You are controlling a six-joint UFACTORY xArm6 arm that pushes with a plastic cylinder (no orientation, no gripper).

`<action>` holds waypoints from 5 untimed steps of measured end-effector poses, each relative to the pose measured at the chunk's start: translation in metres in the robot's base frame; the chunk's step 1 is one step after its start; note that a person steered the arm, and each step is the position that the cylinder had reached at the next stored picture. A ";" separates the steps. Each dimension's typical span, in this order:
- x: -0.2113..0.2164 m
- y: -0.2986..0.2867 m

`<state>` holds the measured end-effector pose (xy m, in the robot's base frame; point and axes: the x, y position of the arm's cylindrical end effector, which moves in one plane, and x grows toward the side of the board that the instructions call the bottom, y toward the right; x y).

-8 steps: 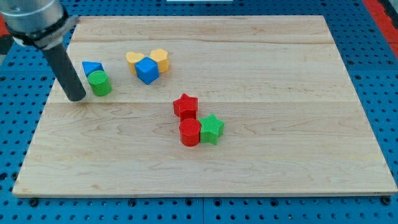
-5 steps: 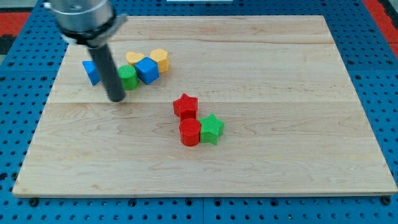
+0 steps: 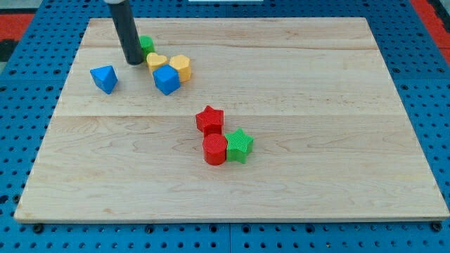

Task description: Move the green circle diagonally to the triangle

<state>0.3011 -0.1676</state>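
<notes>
Board (image 3: 295, 77) of pale wood fills most of the view and rests on a blue pegboard (image 3: 21, 140), with a strip of red at the top corners. Next in size is the dark rod, coming down from the view's top left; my tip (image 3: 133, 62) sits on the wood just left of the green circle (image 3: 145, 46), touching it or nearly so. The rod has no jaws, so it neither opens nor closes and holds nothing; it only pushes.

Since the earlier pictures the green circle has travelled a long way: it started tight against the blue triangle (image 3: 105, 79), then slid right toward the cluster, and now it lies up near the board's top edge, half hidden behind the rod. The triangle has been left by itself, well apart, lower and to the left. For the task this looks like a setback or a repositioning: the circle now lies diagonally up-right of the triangle but not near it.

Just right of my tip sit the yellow heart (image 3: 156, 62), the yellow hexagon (image 3: 181, 66) and the blue cube (image 3: 167, 79), bunched together. Mid-board are the red star (image 3: 209, 119), the red cylinder (image 3: 214, 149) and the green star (image 3: 240, 145).
</notes>
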 end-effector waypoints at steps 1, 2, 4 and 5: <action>-0.018 0.001; -0.016 0.045; -0.025 0.053; -0.033 0.016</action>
<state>0.2676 -0.1516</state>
